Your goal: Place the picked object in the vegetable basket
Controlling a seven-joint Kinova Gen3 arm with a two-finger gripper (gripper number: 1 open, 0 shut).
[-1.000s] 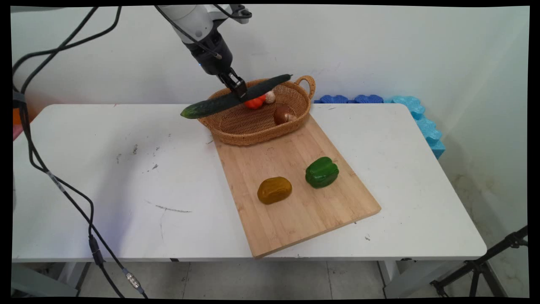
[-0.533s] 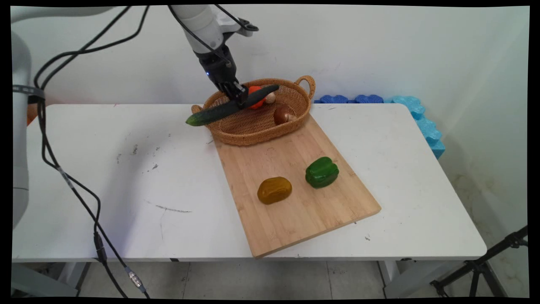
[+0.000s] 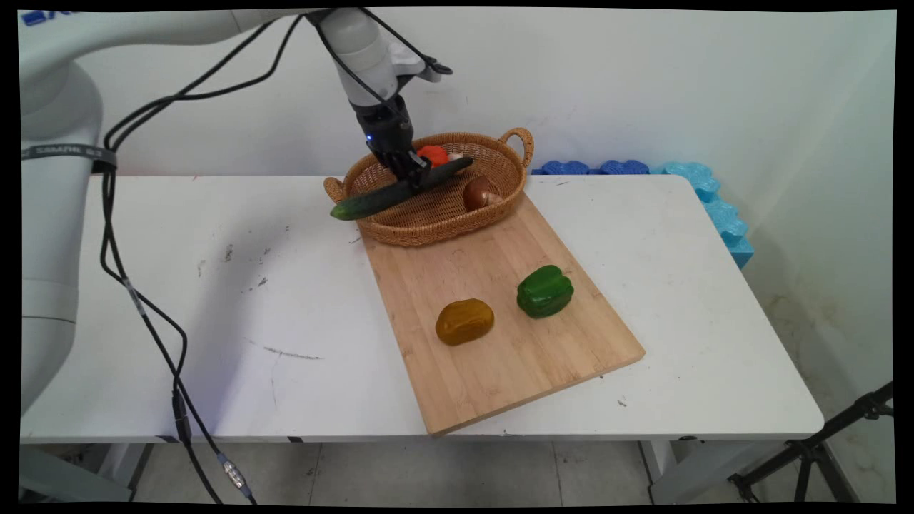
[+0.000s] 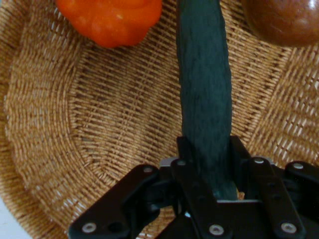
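Cucumber (image 3: 400, 190) is clamped near its middle between the closed fingers of the gripper (image 3: 414, 175), held slantwise over the wicker basket (image 3: 428, 221) at the table's far edge, one end projecting past the basket's left rim. It appears long, stiff and smooth-skinned, so a mid-length hold looks best balanced. Inside the basket lie an orange pepper (image 4: 112, 20) and a brown onion (image 3: 477, 193). Nearer, a cutting board (image 3: 500, 357) carries a potato (image 3: 465, 321) and a green pepper (image 3: 545, 290)

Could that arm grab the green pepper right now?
Probably not yet. The gripper is shut on the cucumber over the basket. The pepper sits uncovered on the board, nothing above it; only the potato is nearby.
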